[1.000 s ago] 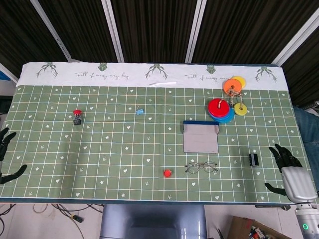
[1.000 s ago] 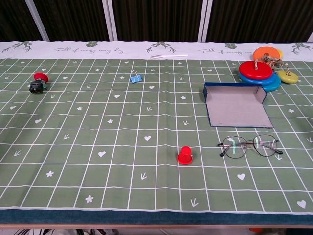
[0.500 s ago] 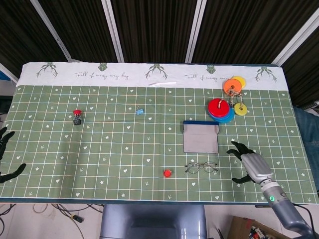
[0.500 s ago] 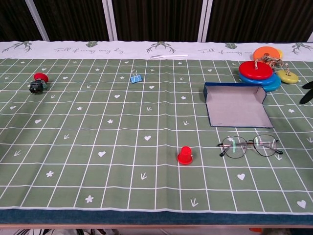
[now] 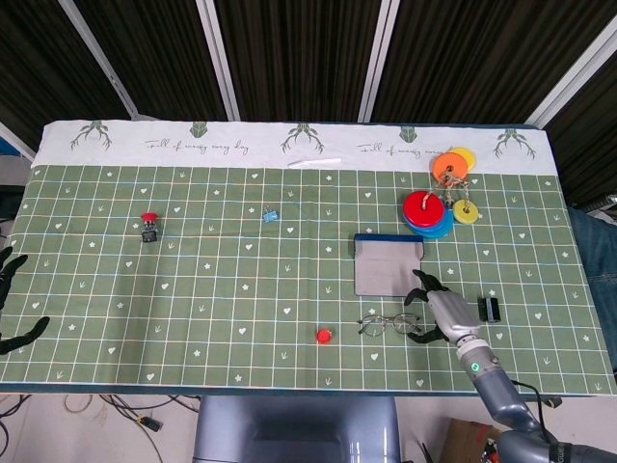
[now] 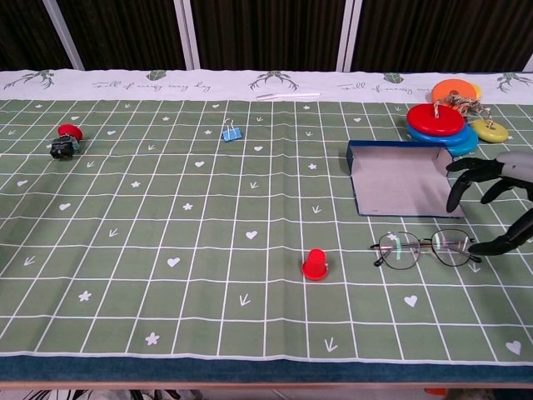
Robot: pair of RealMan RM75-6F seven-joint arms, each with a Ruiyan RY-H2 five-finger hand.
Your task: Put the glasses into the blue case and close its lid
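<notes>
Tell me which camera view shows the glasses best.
The chest view. There the glasses lie large and unobstructed, both lenses and the bridge clear, with the right hand open just beside them. In the head view the glasses are small and thin, and the hand crowds their right end.

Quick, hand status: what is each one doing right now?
Left hand: open, holding nothing, at the table's left edge.
Right hand: open, fingers spread beside the glasses, not gripping them yet.
</notes>
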